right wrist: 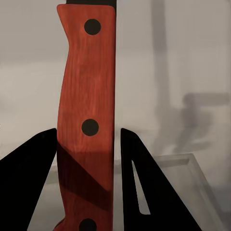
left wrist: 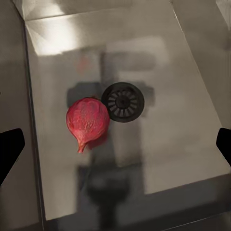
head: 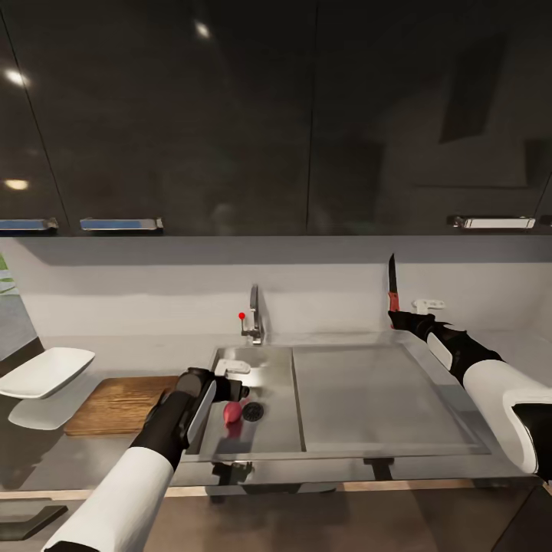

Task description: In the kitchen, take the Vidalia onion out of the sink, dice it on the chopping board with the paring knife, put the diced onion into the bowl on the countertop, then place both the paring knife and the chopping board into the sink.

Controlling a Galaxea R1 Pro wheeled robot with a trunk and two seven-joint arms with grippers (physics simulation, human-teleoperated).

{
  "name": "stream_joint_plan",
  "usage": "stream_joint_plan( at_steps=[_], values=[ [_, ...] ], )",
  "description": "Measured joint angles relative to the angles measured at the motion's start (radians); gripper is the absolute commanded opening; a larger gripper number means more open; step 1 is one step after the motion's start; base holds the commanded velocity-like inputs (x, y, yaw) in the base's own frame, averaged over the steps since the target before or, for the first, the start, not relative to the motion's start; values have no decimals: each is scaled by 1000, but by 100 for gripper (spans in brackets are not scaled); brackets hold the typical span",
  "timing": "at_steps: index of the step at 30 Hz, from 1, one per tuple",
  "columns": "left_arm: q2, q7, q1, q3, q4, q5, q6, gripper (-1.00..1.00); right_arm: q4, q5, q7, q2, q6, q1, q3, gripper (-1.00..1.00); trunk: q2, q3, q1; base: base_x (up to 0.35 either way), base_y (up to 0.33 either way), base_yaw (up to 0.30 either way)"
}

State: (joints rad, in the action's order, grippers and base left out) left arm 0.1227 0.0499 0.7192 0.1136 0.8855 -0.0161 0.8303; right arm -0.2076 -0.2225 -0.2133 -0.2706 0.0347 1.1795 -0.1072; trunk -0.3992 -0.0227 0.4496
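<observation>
One Vidalia onion (left wrist: pixel 87 121) in sink (head: pixel 276 429), beside drain (left wrist: pixel 123 101).

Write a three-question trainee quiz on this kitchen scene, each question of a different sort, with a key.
1. True or false: the Vidalia onion lies in the sink basin beside the drain.
2. Multiple choice: the right gripper is A) open over the bowl, B) shut on the paring knife with the blade pointing up, C) resting on the chopping board.
3. Fill in: the left gripper hangs open above the ____, not yet touching it.

Key
1. True.
2. B.
3. Onion.
</observation>
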Motion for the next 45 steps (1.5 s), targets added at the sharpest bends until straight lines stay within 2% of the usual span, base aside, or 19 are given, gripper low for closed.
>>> stream_joint_plan(
  at_steps=[4, 9, 22, 27, 37, 45],
  values=[
    [-1, -1, 0, 0, -24, 0, -56, 100, 0, 0, 0, 0, 0, 0, 0, -100, 0, 0, 0, 0, 0, 0],
    [-1, -1, 0, 0, -43, 0, -71, 100, 0, 0, 0, 0, 0, 0, 0, -100, 0, 0, 0, 0, 0, 0],
    [-4, -1, 0, -2, -50, 0, -85, 100, 0, 0, 1, 0, 3, 0, 0, -100, 0, 2, 0, 0, 0, 0],
    [-6, -1, 0, -2, -79, -1, -92, 100, 0, 0, 1, 0, 3, 0, 0, -100, 0, 9, 0, 0, 0, 0],
    [-6, -1, 0, -2, -85, -2, -92, 100, 0, 0, -21, 0, 4, 0, 0, -100, 0, 25, 0, 6, 0, 0],
    [-6, -1, 0, -2, -86, -1, -92, 100, 0, 0, -22, 0, 3, 0, 0, -100, 1, 36, -1, 187, 0, 0]
  ],
)
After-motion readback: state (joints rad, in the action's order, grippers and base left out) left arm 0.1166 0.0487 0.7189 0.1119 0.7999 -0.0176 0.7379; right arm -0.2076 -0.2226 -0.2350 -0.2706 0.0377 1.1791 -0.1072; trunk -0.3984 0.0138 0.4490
